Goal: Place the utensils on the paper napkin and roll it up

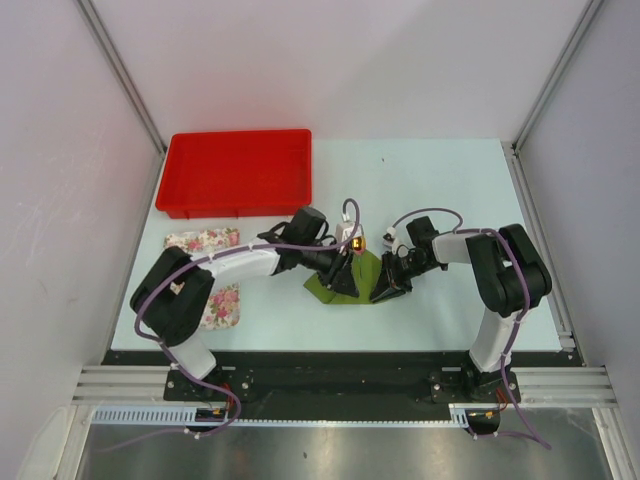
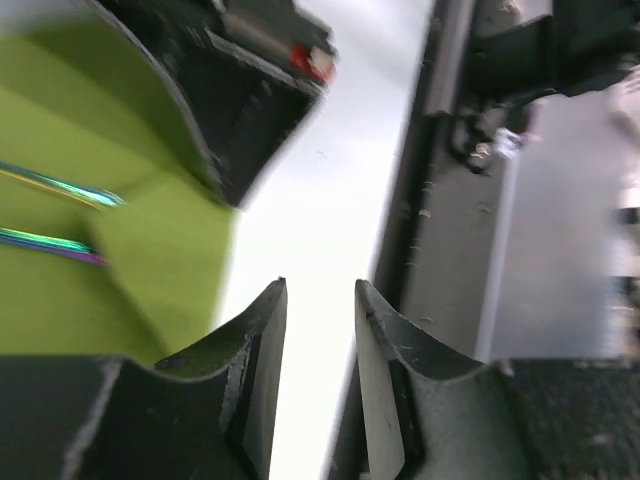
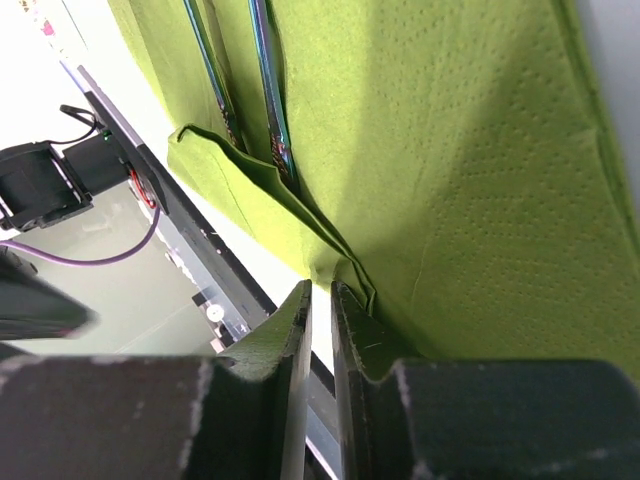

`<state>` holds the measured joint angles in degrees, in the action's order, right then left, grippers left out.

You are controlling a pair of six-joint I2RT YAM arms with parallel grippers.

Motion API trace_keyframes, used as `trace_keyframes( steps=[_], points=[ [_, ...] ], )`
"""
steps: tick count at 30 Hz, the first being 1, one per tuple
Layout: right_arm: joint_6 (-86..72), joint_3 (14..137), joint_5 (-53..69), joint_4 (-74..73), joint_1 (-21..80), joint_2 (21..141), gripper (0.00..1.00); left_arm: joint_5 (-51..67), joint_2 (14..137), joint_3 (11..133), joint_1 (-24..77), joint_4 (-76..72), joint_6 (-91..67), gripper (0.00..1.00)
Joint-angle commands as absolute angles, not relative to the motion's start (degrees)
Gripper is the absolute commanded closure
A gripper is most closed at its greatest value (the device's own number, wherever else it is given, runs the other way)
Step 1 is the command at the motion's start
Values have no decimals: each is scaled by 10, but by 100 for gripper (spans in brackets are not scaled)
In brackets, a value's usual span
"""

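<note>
Item: paper napkin (image 3: 470,150), olive green, lying flat near the middle of the pale table (image 1: 440,190), between the two grippers. Its near edge is turned over in a shallow fold (image 3: 240,190). On it are the utensils (image 3: 272,90): two slim iridescent handles side by side, their ends tucked under the fold, and a shiny golden-orange end (image 1: 358,243) showing at the napkin's far side. Left gripper (image 2: 320,325): jaws parted by a moderate gap, nothing between them, poised over the napkin. Right gripper (image 3: 320,300): jaws drawn to a narrow slit, their tips at the crumpled folded edge; whether paper is pinched cannot be told. Also present: red tray (image 1: 238,135) at the far left, and one floral cloth (image 1: 200,240) (image 1: 222,305) on the left side.
</note>
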<state>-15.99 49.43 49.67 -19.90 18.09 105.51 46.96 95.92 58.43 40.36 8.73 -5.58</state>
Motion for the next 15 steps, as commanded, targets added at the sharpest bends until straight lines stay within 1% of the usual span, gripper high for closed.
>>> trace_keyframes(
  steps=[1,2,6,15],
  points=[
    [-150,513,477,-207,182,1066,83,550,976,543,403,-22,-205,64],
    [-150,513,476,-209,182,1066,83,552,990,542,403,-35,-230,66],
    [-149,515,473,-209,182,1068,82,553,1025,533,398,-113,-299,67],
    [-142,521,463,-221,180,1074,81,534,1073,515,372,-120,-326,71]
  ],
)
